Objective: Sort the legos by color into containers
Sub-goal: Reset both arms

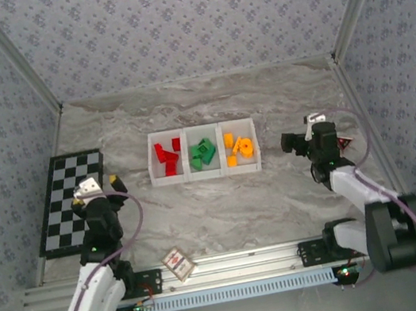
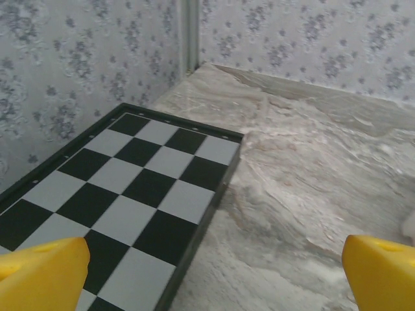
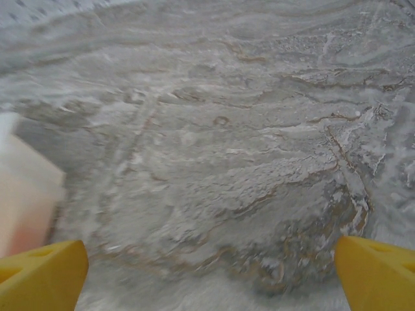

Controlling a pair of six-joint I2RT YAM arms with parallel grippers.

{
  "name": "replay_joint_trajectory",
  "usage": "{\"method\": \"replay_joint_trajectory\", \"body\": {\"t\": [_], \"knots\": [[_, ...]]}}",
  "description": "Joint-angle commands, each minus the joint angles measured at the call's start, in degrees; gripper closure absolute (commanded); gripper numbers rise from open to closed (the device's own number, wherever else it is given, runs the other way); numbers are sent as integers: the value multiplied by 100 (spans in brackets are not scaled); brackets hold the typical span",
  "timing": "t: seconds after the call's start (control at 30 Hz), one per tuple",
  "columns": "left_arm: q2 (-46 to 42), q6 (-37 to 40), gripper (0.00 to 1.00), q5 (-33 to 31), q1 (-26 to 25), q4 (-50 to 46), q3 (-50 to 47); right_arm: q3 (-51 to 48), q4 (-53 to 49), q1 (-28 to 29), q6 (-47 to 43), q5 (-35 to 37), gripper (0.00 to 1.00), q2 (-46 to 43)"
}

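Nearest me, low in the top frame, a small card lies by the rail. My left tool hangs released over the checkerboard edge at left. My right tool gapes empty above bare table. Mid-frame, the containers hold the legos: red left, green middle, orange right.

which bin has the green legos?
The middle bin of the three: it holds the green legos, while the left bin holds red ones and the right bin orange-yellow ones.
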Motion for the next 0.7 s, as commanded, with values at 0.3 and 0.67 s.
{"method": "replay_joint_trajectory", "body": {"t": [0.3,0.67], "knots": [[2973,396,0,913,655,2734,157,-292,2936,-315,-783,336,0,1778],[5715,1235,0,2494,929,5114,681,-502,3446,-346,-854,217,0,1808]]}}
